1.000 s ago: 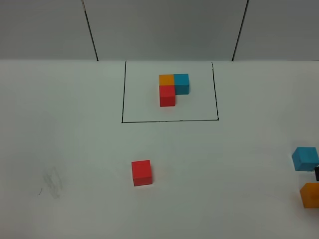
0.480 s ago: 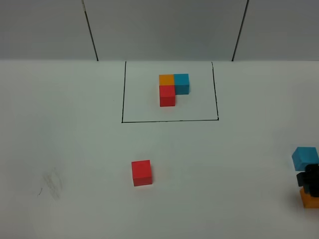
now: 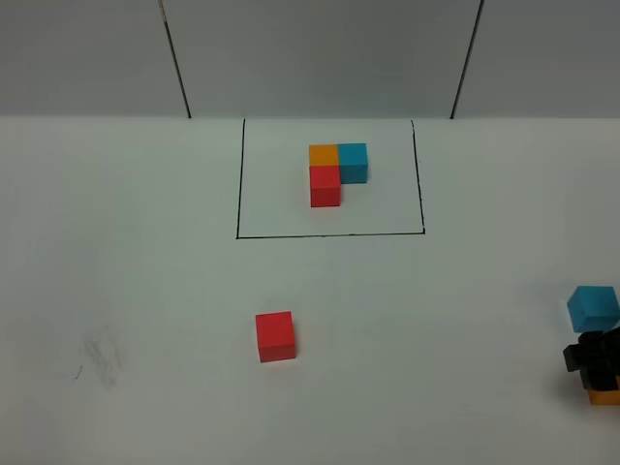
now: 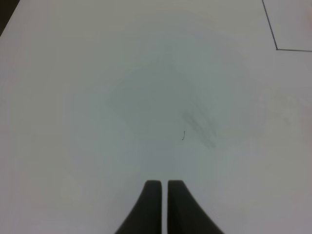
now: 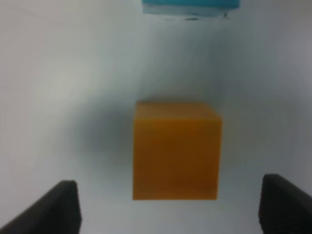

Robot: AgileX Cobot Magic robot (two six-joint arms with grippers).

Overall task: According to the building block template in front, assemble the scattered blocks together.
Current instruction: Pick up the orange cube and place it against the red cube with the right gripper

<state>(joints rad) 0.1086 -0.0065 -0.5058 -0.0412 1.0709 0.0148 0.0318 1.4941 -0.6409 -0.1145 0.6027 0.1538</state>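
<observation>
One white tabletop (image 3: 145, 271), perhaps scuffed; grey wall (image 3: 320, 58)

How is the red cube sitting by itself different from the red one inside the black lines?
The lone red cube touches nothing; the framed red cube abuts an orange cube in an L with a blue cube. The lone red cube lies outside the black rectangle, the framed red cube inside it. Both look the same red and shape.

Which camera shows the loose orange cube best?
The right wrist view: the orange cube fills the middle, close up. The high view shows only a sliver at its edge under the right pincer. The left wrist view misses it.
</observation>
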